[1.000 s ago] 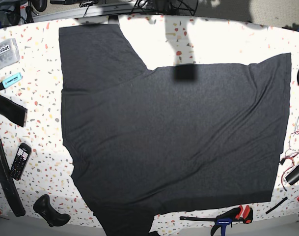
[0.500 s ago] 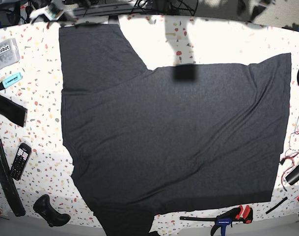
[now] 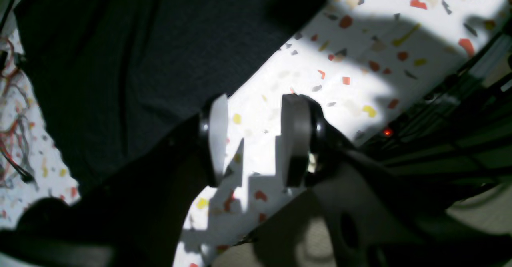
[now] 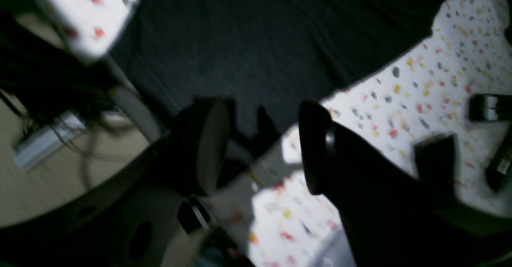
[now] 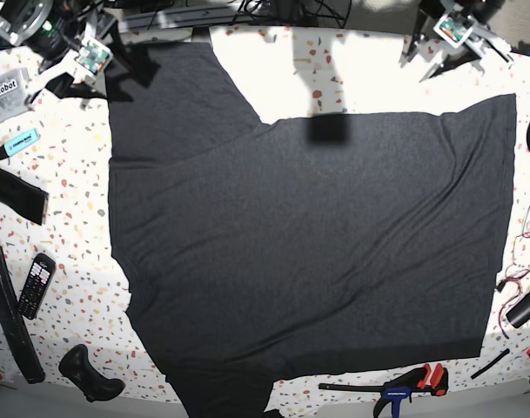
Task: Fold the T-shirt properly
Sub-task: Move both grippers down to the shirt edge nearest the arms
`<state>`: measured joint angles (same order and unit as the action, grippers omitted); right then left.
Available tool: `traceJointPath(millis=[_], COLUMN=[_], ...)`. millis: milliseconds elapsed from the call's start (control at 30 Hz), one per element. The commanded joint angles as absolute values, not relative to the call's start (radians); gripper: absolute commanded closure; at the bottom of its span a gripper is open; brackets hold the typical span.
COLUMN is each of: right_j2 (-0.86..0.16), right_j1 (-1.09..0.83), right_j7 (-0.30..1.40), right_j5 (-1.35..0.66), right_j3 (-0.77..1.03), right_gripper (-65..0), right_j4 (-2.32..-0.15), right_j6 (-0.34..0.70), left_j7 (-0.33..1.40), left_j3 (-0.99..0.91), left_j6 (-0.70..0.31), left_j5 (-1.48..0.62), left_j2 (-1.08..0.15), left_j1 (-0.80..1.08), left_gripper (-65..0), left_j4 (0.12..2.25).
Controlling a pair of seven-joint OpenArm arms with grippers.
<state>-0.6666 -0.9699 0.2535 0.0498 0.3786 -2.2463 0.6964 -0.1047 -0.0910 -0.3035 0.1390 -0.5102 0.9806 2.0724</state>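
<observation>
The big dark T-shirt (image 5: 308,244) lies flat across the speckled table (image 5: 73,174). The left claw (image 3: 256,139) is above the table by the shirt's edge, jaws apart, holding nothing. The right claw (image 4: 264,147) is apart too, also holding nothing

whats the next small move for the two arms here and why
Probably lower both arms onto the near edge of the T-shirt. It lies spread flat and unfolded on the table. The left gripper hangs open over bare table just off the cloth edge, and the right gripper hangs open at a sleeve edge. Neither holds anything, so a fold needs a grasp first.
</observation>
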Motion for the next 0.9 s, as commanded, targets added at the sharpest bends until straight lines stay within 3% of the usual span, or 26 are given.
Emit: traceJointPath(millis=[0, 200, 433, 600, 867], right_j2=[-0.676, -0.676, -0.676, -0.675, -0.675], right_j1=[-0.978, -0.984, -0.984, -0.983, -0.983], right_j7=[0.250, 0.345, 0.380, 0.389, 0.390], right_j5=[0.068, 0.183, 0.180, 0.179, 0.084], right_j3=[0.386, 0.386, 0.386, 0.386, 0.386], right_gripper=[-31.4, -31.4, -31.4, -31.4, -31.4], right_j4=[-2.281, -2.353, -2.356, -2.356, -2.356], right_j6=[0.698, 0.698, 0.698, 0.698, 0.698], left_j7=[-0.104, 0.126, 0.159, 0.130, -0.054], left_j3=[-0.095, -0.095, -0.095, -0.095, -0.095], left_j6=[-0.297, -0.344, -0.352, -0.352, -0.307], left_j5=[0.155, 0.318, 0.415, 0.421, 0.527], left_j2=[-0.527, -0.585, -0.669, -0.709, -0.709], left_j1=[0.977, 0.894, 0.790, 0.775, 0.652], left_gripper=[-21.5, -23.3, -23.3, -23.3, -23.3], left_j4=[2.088, 2.088, 2.035, 1.890, 1.599])
